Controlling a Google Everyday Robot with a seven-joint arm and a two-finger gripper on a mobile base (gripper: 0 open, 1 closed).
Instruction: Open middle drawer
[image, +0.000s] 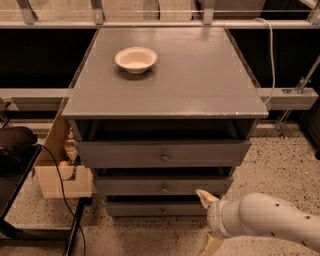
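Camera view: white arm (270, 220) low at right, below front-right corner of grey worktop (200, 85); pincer (204, 221) spread beside wide grey wooden middle drawer (130, 186).

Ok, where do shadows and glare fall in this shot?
In the camera view, deep shadow fills the gap above the wide grey wooden middle drawer; its small round metal knob glints; the white bowl casts a soft shadow on the grey cabinet top; the cream claw, open, is evenly lit at lower right.
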